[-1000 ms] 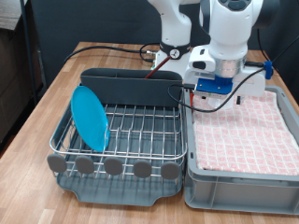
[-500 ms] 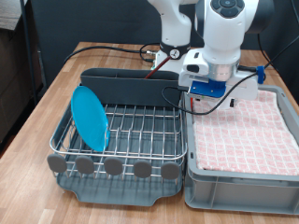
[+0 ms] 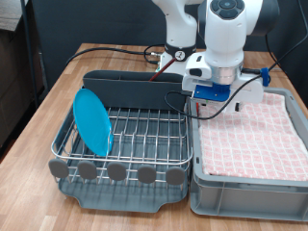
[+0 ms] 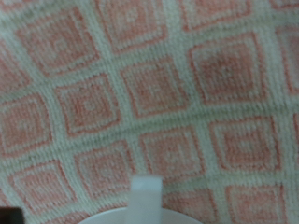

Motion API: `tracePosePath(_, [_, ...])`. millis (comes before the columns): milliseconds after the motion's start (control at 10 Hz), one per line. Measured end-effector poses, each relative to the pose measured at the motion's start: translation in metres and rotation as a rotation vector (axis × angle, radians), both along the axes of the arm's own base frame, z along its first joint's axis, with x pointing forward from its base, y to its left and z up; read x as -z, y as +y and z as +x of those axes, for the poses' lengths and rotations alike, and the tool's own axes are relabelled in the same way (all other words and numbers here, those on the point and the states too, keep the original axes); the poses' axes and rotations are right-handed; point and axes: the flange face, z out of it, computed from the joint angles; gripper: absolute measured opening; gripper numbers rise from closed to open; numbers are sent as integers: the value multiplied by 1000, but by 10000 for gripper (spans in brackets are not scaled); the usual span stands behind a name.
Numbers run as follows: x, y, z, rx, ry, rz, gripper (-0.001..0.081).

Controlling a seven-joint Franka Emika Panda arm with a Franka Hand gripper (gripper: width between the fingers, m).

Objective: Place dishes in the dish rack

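The light-blue plate (image 3: 93, 121) stands on edge in the left part of the silver wire dish rack (image 3: 144, 135). My gripper (image 3: 213, 98) hangs low over the grey bin's checked cloth (image 3: 250, 135), just right of the rack's tall grey back compartment (image 3: 135, 90). Its fingertips are hidden in the exterior view. The wrist view shows the cloth (image 4: 149, 84) close up. At its edge there is a white curved rim with a white upright piece (image 4: 144, 198), which looks like the mug. The fingers do not hold it. A reddish-brown stick, likely the wooden spoon's handle, pokes up from the rack's back compartment.
The grey bin (image 3: 245, 188) lined with red-and-white checked cloth sits right beside the rack on the wooden table (image 3: 58, 96). Black cables (image 3: 154, 53) and the robot base stand behind the rack.
The arm has shifted a little towards the exterior view's left, closer to the rack. The plate has not moved.
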Motion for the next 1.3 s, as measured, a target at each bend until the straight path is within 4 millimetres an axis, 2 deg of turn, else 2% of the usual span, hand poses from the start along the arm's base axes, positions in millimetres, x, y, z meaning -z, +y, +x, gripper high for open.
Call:
tracePosePath(100, [0,0,0,9,0,7,713])
tracePosePath(300, [1,0,-1,20,3,13,389])
tracePosePath(400, [2,0,-2,24,6,15,389])
tracePosePath(500, [3,0,-3,25,9,16,208])
tracePosePath(600, [3,1,-4,25,11,16,208])
tracePosePath(700, [3,1,-4,25,11,15,71])
tracePosePath(1000, [-11,0,0,19,-10,-27,72])
tracePosePath(1300, [-49,-6,12,-2,-57,-69,72])
